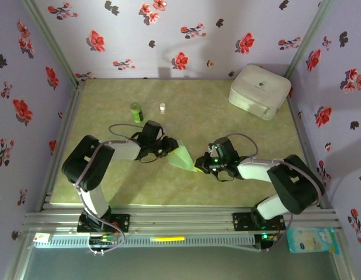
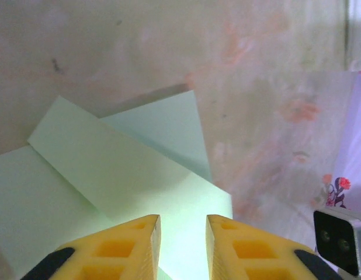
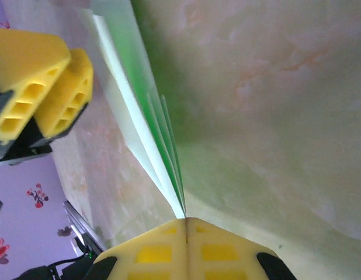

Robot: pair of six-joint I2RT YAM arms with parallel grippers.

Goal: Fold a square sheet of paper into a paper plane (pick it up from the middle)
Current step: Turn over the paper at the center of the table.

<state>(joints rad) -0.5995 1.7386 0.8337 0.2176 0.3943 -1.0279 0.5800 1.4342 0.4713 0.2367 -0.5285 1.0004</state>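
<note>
**Right pincer clamped on the plane's tip, left pincer let go**

You have the light green folded paper plane [image 1: 182, 157] lying near the middle of the pale green marbled desk [image 1: 239, 131], between your two arms. Your right pincer [image 3: 186, 224] is clenched: its yellow fingers meet with no gap, and the narrow end of the paper plane comes straight out of the seam between them. From your right wrist camera the folded layers fan out edge-on from that pinch point, thin pale sheets stacked close together.

Your left pincer [image 2: 183, 224] is released. Its two yellow fingers [image 2: 128, 245] stand a little apart, and you can see the paper through the gap, with nothing clamped between them. Under it, a long flap lies folded diagonally across the wider part of the paper. From the right wrist camera, those left fingers sit just beside the paper's broad end.

Well behind the paper stand a small bright green cylindrical bottle [image 1: 136, 111] and a tiny white cap-like object [image 1: 162, 107]. A white rounded case [image 1: 259, 91] rests in the far right corner.
</note>
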